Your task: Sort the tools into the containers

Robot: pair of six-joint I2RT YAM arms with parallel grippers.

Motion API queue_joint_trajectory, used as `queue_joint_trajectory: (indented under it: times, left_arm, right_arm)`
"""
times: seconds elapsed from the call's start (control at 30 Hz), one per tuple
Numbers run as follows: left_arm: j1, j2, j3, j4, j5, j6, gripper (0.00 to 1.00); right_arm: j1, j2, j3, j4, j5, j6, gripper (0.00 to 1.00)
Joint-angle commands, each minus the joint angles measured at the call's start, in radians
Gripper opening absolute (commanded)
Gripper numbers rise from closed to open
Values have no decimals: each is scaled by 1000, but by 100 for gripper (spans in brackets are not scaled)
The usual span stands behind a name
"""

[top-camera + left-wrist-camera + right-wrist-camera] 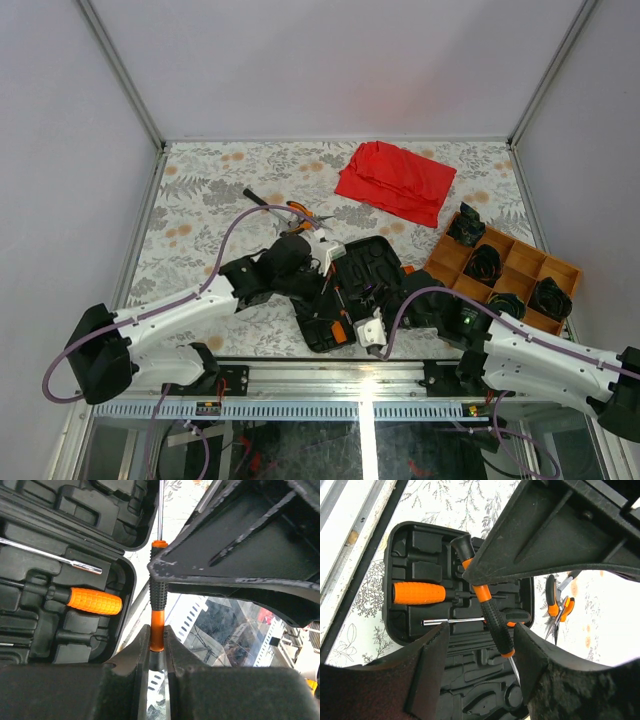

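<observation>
Slim black-and-orange screwdriver [158,600]: handle end clamped in left gripper [157,647], at the edge of open black plastic tool case [60,510], not yet slotted. Right gripper [480,640]: jaws apart, empty, over the case. Seated: orange-handled driver [418,593], chrome bar [452,622]. Beyond, on the table: orange-handled pliers [557,605], long black-handled driver [256,198]. Judged under halfway.

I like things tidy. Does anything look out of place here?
Yes. The pliers lie loose on the table, outside the case. One screwdriver is not in a slot either: the left gripper holds it by its orange end.
</observation>
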Motion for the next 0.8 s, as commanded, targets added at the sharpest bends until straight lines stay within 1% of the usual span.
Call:
queue_joint_trajectory:
  times: [0.0, 0.07, 0.13, 0.2, 0.27, 0.3, 0.37, 0.47, 0.6, 0.7, 0.77]
  left_arm:
    - [-25, 19, 50, 34, 14, 36, 0]
    - [-33, 27, 55, 29, 14, 42, 0]
    - [-38, 30, 58, 27, 14, 44, 0]
    - [-43, 29, 59, 26, 11, 44, 0]
    - [-43, 25, 61, 24, -1, 45, 1]
    - [-44, 18, 61, 23, -20, 46, 4]
    - [-44, -6, 57, 24, -70, 44, 12]
    - [-44, -73, 50, 39, -163, 29, 27]
    - [-44, -185, 12, 112, -296, -35, 42]
    - [-43, -277, -39, 194, -395, -118, 54]
    - [-44, -326, -86, 261, -442, -180, 57]
  right_arm:
    - [-2, 10, 44, 29, -3, -37, 58]
    - [-2, 14, 40, 36, 1, -32, 54]
    - [-2, 20, 39, 33, 3, -27, 46]
    - [-1, 26, 42, 25, 11, -21, 32]
    - [-1, 27, 45, 36, 36, 45, 13]
    - [-1, 26, 45, 40, 48, 64, 10]
    - [-1, 12, 42, 39, 52, 86, 8]
    - [-2, -31, 25, 77, 70, 164, 4]
    - [-2, -91, -14, 204, 164, 386, 1]
    - [-1, -109, -38, 287, 190, 554, 0]
    - [-1, -109, -51, 355, 199, 688, 0]
